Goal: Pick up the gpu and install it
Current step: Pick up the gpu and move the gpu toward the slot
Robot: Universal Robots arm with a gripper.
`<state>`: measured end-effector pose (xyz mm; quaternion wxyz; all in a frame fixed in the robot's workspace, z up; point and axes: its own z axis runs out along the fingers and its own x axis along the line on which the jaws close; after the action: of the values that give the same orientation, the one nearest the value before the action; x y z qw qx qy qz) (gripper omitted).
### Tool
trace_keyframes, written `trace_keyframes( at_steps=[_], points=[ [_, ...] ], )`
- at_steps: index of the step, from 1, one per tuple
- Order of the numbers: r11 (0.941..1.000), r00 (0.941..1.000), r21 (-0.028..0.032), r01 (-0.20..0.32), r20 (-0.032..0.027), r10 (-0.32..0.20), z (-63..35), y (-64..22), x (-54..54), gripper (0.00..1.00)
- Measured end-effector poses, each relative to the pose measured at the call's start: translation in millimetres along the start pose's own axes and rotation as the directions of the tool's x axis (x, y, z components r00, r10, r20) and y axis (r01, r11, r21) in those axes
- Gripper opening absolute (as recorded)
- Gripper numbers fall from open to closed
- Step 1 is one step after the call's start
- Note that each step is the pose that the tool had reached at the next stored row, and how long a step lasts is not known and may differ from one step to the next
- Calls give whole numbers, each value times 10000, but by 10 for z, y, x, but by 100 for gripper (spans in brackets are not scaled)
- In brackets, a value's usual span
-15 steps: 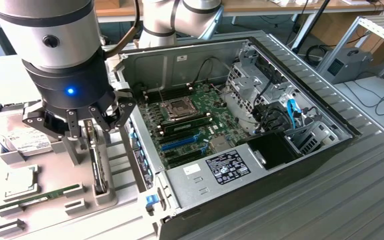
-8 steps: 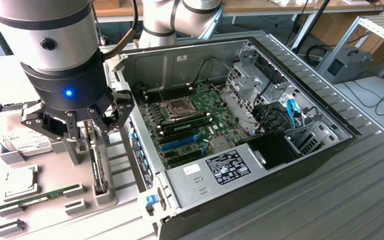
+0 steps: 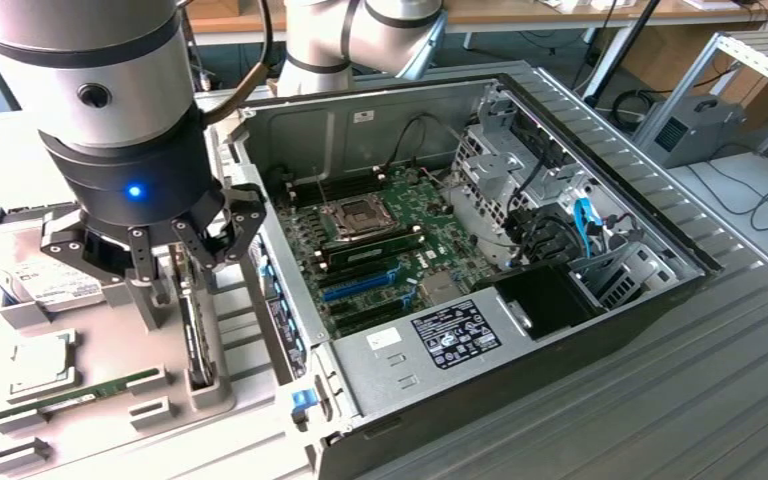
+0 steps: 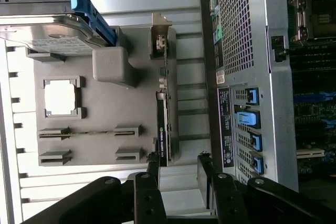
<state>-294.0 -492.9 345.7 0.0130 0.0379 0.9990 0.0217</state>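
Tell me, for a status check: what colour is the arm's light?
The light is blue, clearest in the exterior view.

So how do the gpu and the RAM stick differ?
The gpu is thicker with a metal end bracket; the RAM stick is a thin strip. The gpu lies below the open hand, the RAM stick off to one side. Both stand on edge in the grey holder.

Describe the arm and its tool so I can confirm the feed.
The arm is a silver-grey cylinder with black bands and a round dark cap. Below it sits a black wrist section with a glowing blue light. The tool has black linked fingers studded with bolts. A black cable runs behind.
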Motion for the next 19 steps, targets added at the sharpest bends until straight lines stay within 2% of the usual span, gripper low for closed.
trace_keyframes(
  at_steps=[9, 15, 19],
  points=[
    [10000, 10000, -1, 0, 1, 0, 41, -2, 4, 42],
    [10000, 10000, 0, 0, 0, 0, 150, -8, 17, 42],
    [10000, 10000, 0, 0, 0, 0, 213, -14, 65, 42]
  ],
)
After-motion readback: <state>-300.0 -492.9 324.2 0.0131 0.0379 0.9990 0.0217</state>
